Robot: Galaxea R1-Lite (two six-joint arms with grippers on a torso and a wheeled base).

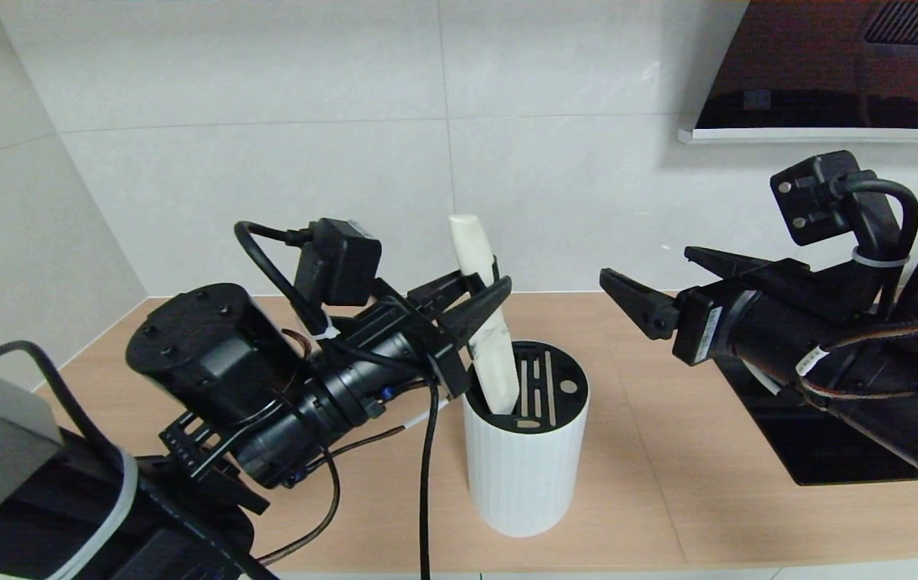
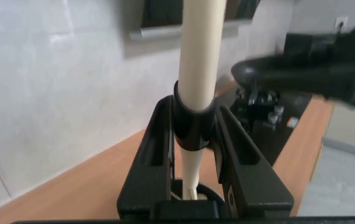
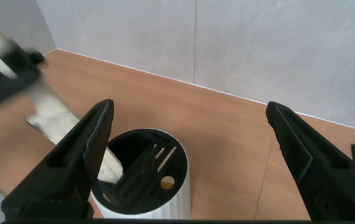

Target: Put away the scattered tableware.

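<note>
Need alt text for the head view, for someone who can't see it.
The left end effector grips a white-handled utensil, its lower end inside the white holder on the wooden counter. The right end effector hangs open to the holder's right, near a black cooktop.

A light wooden bench meets a pale grey tiled wall. A dark extractor hood hangs above a black hob.

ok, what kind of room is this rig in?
Most likely a kitchen: a wooden countertop against a tiled wall, a black cooktop under a range hood, and a white slotted knife block into which the left claw holds a white-handled utensil.
</note>
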